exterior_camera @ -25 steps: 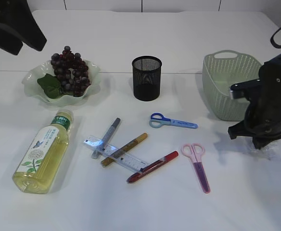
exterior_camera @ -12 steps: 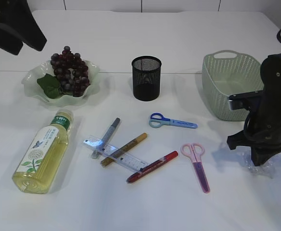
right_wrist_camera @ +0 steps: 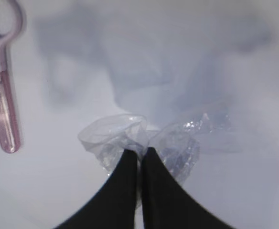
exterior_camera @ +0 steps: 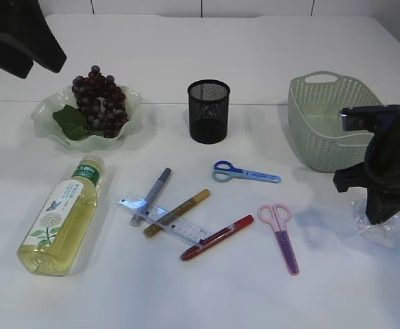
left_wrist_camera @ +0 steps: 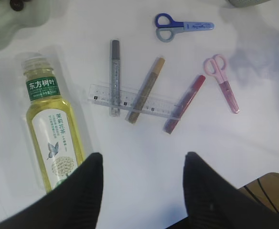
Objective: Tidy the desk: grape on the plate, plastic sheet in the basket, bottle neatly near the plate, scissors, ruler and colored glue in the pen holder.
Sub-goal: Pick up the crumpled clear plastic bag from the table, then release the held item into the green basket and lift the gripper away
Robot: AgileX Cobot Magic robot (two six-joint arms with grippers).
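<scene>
The plastic sheet [right_wrist_camera: 144,138] is a crumpled clear piece at the right edge of the white desk [exterior_camera: 255,288], and the right gripper [right_wrist_camera: 139,151] has its two black fingers pressed together on it, so it grasps the sheet. In the exterior view the sheet [exterior_camera: 377,227] shows just below the dark right arm [exterior_camera: 390,171], in front of the pale green basket [exterior_camera: 323,123], which stands at the far right.

The left gripper [left_wrist_camera: 140,162] hangs above the near left part of the desk with its jaws spread apart and nothing between them.

The grape [exterior_camera: 101,103] lies on the green wavy plate [exterior_camera: 49,120] at the far left, next to a green leaf [exterior_camera: 70,122]. The tea bottle [exterior_camera: 61,216] lies on its side in front of the plate, its cap end pointing to the plate. The black mesh pen holder [exterior_camera: 209,111] stands in the far middle.

In the middle of the desk the clear ruler [exterior_camera: 166,219] lies on top of three glue pens that cross it: a silver glue pen [exterior_camera: 152,195], a gold glue pen [exterior_camera: 177,212] and a red glue pen [exterior_camera: 217,237]. The blue scissors [exterior_camera: 244,173] lie to the right of them, nearer to the pen holder, and the pink scissors [exterior_camera: 281,236] lie nearer to me, between the red glue pen and the plastic sheet.
</scene>
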